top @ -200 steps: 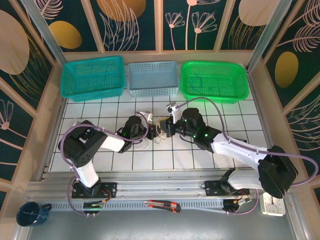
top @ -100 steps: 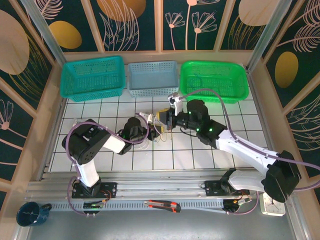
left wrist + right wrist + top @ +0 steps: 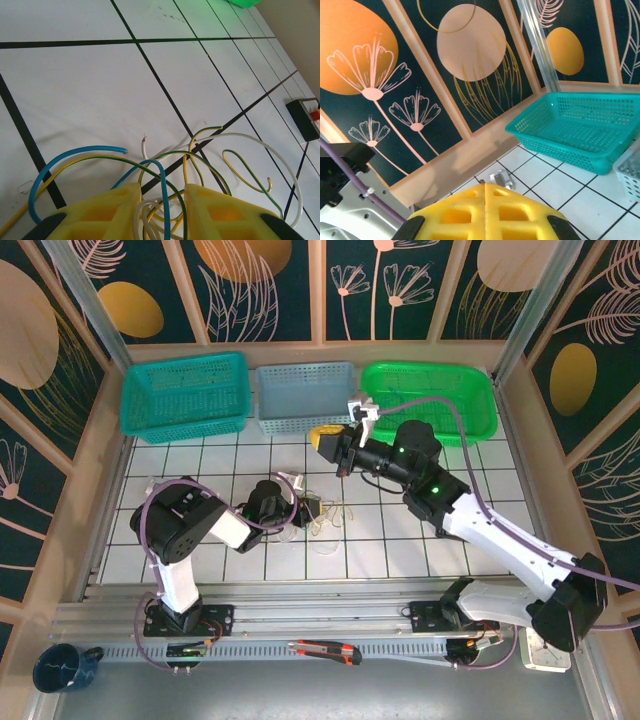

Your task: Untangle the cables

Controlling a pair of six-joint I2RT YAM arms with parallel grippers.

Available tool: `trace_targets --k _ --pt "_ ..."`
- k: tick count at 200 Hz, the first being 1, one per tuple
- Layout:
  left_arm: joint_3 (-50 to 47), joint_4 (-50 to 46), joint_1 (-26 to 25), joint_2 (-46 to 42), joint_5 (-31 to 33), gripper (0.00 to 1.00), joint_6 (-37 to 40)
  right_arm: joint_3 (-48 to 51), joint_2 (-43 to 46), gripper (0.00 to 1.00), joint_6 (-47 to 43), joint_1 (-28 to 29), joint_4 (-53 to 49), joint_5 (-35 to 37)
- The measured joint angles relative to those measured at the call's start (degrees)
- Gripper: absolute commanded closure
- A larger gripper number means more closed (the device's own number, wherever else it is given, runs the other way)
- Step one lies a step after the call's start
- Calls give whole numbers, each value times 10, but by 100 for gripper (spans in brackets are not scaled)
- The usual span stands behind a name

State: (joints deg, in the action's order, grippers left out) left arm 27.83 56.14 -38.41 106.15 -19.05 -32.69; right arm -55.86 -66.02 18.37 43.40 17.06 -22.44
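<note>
Straddling the cables mid-table, your left gripper is sitting jaws slightly apart around the loops while your right gripper is hovering shut, empty, by the far baskets; mid-separation, I'd say you're needing a grab on one free end next.

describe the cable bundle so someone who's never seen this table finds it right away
On the white tiled table, in front of the three baskets, find the left gripper. The cables lie at its yellow fingers: thin loose loops of yellow, white and blue wire, unlike the thick purple cables on the arms.
</note>
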Motion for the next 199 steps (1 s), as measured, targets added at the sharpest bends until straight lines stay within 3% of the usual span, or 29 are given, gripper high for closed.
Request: trace_targets --k 37,62,113,199 --pt "0 -5 0 -1 0 72 0 64 -8 62 0 -5 -10 18" --pt "0 -14 0 -7 0 72 -2 141 -17 51 14 -6 -12 27" --pt "9 -39 0 -20 0 72 -4 255 -50 46 37 -1 9 28" --pt "18 -57 0 -30 0 72 -4 260 -168 49 58 46 90 17"
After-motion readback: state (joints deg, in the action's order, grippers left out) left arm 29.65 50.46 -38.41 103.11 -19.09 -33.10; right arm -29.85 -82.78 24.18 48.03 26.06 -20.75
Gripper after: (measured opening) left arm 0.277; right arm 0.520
